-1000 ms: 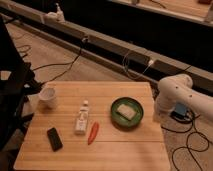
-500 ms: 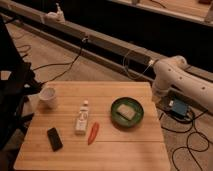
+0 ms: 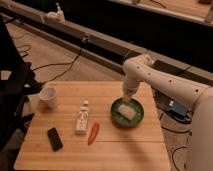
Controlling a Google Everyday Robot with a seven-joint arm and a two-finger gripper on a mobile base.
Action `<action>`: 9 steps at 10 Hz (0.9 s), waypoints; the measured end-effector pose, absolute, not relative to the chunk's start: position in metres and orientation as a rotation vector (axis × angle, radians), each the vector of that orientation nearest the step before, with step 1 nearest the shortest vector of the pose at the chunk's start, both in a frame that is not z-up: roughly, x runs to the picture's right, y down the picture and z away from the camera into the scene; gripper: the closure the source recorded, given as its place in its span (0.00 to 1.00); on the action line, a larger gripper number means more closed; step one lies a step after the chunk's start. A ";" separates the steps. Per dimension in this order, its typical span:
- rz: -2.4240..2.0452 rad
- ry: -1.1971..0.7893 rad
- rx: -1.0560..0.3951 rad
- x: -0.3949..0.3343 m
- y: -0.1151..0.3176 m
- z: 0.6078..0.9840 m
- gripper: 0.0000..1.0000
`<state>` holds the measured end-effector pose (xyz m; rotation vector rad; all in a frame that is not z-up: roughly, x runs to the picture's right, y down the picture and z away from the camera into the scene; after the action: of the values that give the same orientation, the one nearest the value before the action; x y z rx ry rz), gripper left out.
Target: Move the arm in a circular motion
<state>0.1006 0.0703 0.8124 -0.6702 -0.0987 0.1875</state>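
Observation:
The large glossy white arm [image 3: 165, 82] comes in from the right edge and bends at a bulbous joint [image 3: 136, 69] over the far right of the wooden table [image 3: 95, 150]. Its gripper [image 3: 126, 97] points down, just above the far rim of a green bowl [image 3: 127, 112] that holds a pale block. The gripper holds nothing that I can see.
On the table lie a white cup [image 3: 49, 97] at the left, a white bottle [image 3: 82, 119], a red pepper [image 3: 93, 133] and a black phone [image 3: 54, 138]. A dark chair [image 3: 12, 90] stands at the left. Cables run over the floor behind the table.
The arm has swung left from beside the table's right edge to over the table. Its gripper now hangs above the green bowl.

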 end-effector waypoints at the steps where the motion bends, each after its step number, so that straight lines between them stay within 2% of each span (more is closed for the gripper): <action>1: 0.159 -0.153 -0.700 0.081 0.085 0.803 1.00; 4: 0.161 -0.257 -0.817 0.068 0.140 0.773 1.00; 9: 0.379 -0.184 -0.813 0.190 0.168 0.748 1.00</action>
<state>0.1903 0.1675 0.7478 -0.8130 -0.1844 0.3789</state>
